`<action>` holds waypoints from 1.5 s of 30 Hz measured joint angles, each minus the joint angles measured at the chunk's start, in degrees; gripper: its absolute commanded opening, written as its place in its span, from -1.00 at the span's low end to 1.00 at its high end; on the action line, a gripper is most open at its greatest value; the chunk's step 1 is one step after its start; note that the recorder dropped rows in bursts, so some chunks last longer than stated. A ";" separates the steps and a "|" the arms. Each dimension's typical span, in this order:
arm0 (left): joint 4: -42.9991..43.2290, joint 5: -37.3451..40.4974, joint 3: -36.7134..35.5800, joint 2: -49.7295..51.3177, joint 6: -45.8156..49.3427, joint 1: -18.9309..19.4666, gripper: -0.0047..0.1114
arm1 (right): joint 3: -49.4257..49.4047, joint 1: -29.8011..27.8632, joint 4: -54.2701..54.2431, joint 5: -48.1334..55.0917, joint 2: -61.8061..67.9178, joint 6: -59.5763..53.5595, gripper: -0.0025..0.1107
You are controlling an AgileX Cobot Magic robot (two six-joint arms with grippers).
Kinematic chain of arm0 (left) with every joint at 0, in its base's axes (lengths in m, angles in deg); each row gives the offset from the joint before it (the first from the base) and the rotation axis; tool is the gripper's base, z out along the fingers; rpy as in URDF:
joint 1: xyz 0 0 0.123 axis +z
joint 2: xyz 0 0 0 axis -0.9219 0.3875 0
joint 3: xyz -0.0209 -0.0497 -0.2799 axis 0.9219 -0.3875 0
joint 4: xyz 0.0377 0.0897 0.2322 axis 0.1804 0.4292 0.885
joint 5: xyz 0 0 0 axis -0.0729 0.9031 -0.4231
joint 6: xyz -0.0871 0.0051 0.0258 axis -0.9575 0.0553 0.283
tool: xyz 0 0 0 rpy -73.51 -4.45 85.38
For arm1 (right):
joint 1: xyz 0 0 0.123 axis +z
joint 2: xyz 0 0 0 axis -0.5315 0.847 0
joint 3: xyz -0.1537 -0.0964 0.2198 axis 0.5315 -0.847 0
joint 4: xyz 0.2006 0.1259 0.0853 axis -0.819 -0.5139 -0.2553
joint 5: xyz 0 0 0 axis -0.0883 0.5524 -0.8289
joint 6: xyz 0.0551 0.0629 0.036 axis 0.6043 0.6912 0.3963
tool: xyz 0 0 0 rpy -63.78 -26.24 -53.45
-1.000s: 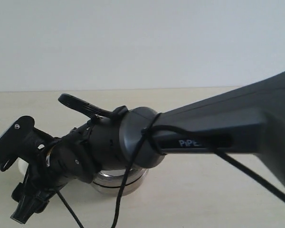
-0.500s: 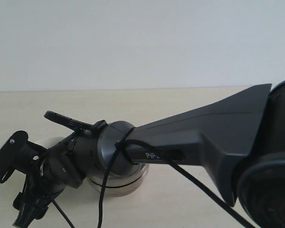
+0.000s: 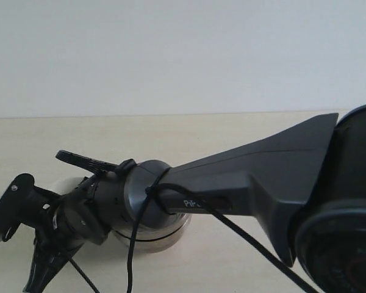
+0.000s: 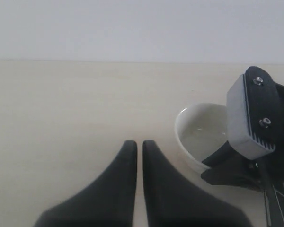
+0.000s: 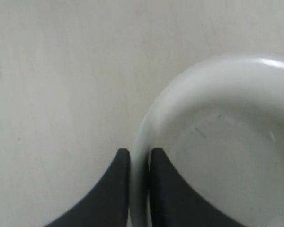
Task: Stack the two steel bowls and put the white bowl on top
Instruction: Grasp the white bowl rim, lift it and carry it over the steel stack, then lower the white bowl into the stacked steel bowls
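In the right wrist view my right gripper [image 5: 139, 154] is shut on the rim of the white bowl [image 5: 217, 142], one finger inside and one outside. The left wrist view shows the same white bowl [image 4: 199, 135] standing on the table, with the right gripper's body over its right side. My left gripper [image 4: 138, 144] is shut with nothing in it, beside and apart from that bowl. The two steel bowls [image 3: 155, 237] sit stacked on the table, mostly hidden under the right arm [image 3: 232, 183]. Only a pale sliver of the white bowl [image 3: 70, 183] shows behind the wrist in the exterior view.
The pale wooden table [image 3: 232, 131] runs back to a plain white wall. The right arm's black cable [image 3: 131, 256] hangs down in front of the steel bowls.
The right gripper has gone from open to shut on the white bowl's rim. The right arm has reached lower in the exterior view.
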 measured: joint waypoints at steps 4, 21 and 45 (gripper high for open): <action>0.00 0.00 0.00 0.00 0.00 0.00 -0.85 | 0.11 0.00 0.08 -0.16 -0.35 -1.49 -0.96; 0.00 0.00 0.00 0.00 0.00 0.00 -0.85 | 0.11 0.00 0.89 3.07 -9.59 -2.19 -0.96; 0.00 0.00 0.00 0.00 0.00 0.00 -0.85 | -1.60 0.00 23.96 34.01 -19.38 27.74 -0.96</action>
